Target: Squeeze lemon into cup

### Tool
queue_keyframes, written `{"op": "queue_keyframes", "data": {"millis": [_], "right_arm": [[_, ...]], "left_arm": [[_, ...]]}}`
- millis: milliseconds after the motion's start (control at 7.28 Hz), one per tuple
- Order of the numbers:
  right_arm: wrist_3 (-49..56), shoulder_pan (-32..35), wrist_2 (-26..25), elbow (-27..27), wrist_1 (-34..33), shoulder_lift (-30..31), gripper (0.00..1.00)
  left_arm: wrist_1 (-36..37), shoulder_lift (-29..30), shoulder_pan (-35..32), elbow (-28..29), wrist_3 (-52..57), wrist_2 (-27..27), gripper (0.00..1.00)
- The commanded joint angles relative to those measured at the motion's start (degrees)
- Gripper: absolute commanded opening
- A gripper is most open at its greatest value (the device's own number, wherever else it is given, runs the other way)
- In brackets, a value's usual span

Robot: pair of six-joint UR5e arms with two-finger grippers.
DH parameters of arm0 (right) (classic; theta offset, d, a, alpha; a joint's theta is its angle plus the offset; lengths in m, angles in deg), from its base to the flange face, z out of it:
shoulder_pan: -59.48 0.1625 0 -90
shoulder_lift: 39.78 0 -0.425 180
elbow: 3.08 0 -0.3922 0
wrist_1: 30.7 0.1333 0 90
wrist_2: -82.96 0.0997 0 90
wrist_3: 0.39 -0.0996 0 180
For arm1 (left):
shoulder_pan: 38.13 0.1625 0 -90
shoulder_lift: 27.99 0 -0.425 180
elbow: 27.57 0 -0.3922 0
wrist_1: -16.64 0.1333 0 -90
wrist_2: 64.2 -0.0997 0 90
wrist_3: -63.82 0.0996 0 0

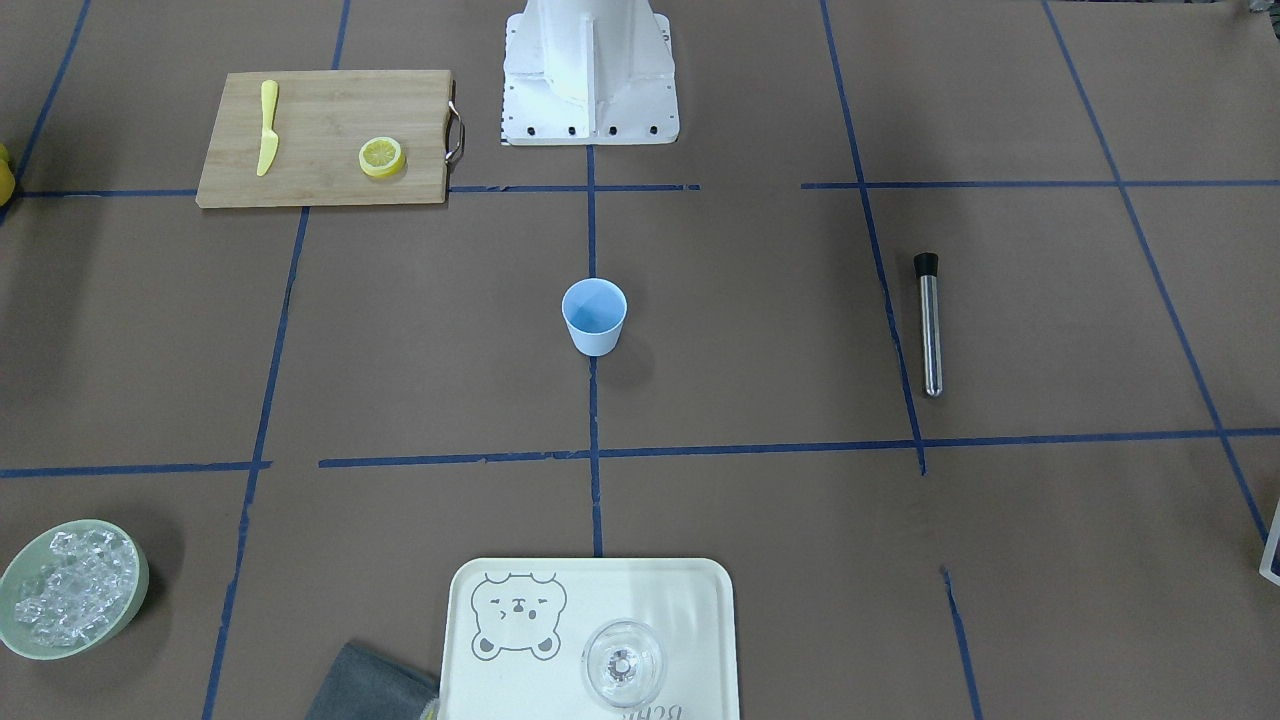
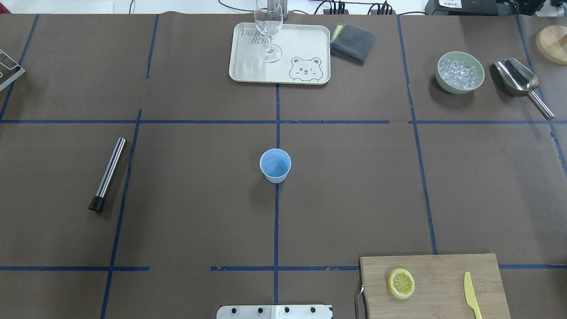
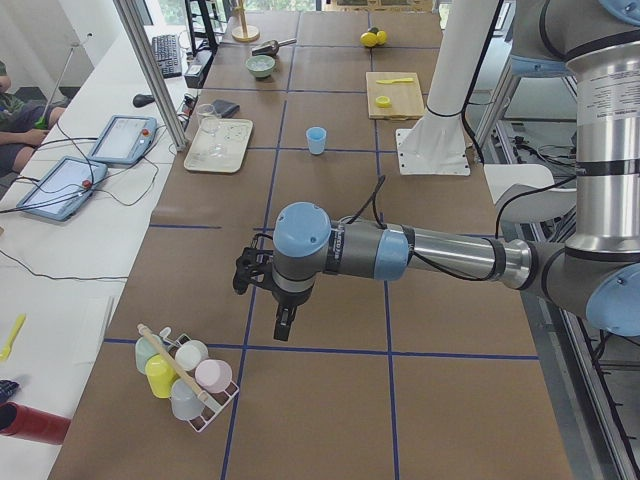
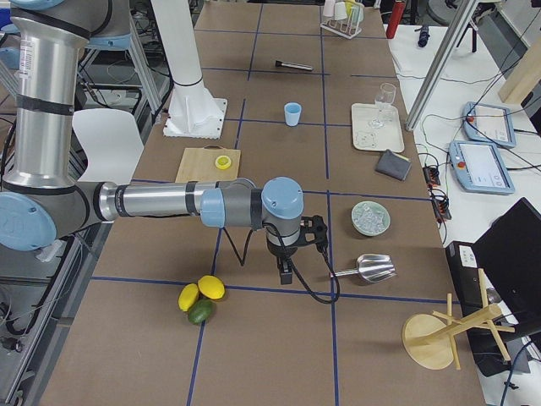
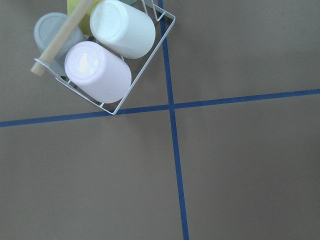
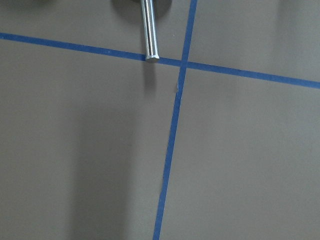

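The lemon (image 2: 401,283) is a cut yellow piece lying face up on a wooden cutting board (image 2: 443,270) at the near right of the table, also seen as the lemon (image 1: 382,157) from the front. The light blue cup (image 2: 275,165) stands upright at the table's centre on a blue tape line, and its inside looks bare. Neither gripper is near them. My left gripper (image 3: 284,325) hangs over the table's left end beside a cup rack. My right gripper (image 4: 286,271) hangs over the right end. Only side views show them, so I cannot tell their state.
A yellow knife (image 2: 472,301) lies on the board. A steel muddler (image 2: 107,173) lies at the left. At the far edge are a tray (image 2: 301,44) with a clear glass (image 2: 269,31), a grey cloth (image 2: 353,42), an ice bowl (image 2: 460,72) and a scoop (image 2: 520,82).
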Motion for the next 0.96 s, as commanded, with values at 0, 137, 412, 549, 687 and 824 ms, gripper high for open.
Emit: {"op": "queue_keyframes", "data": {"millis": [0,137,412,549,687,824], "right_arm": [[-0.33,-0.49,-0.16,-0.08,4.1,-2.46,1.0],[-1.11,-0.5,0.71,0.18,6.83,-2.92,1.0],[-3.66,-0.58,2.3,0.45,10.96,-2.57,1.0],[-3.5,-2.15,2.22,2.01,11.51,-2.74,1.0],[-5.93,-3.99,2.04,4.55,11.51,-2.57,1.0],[-9.52,-8.1,0.91,7.1,11.95,-4.22,1.0]], "left_arm": [[-2.13,2.0,0.1,0.07,-0.63,0.02,1.0],[-3.35,3.41,0.1,0.33,-0.55,-0.07,1.0],[-6.78,2.9,0.1,1.13,-0.54,-0.33,1.0],[-6.79,2.72,0.1,2.17,-0.46,-0.59,1.0],[-6.79,2.72,0.1,3.05,-0.46,-0.59,1.0],[-6.7,2.72,0.1,3.41,-0.54,-0.68,1.0]]}}
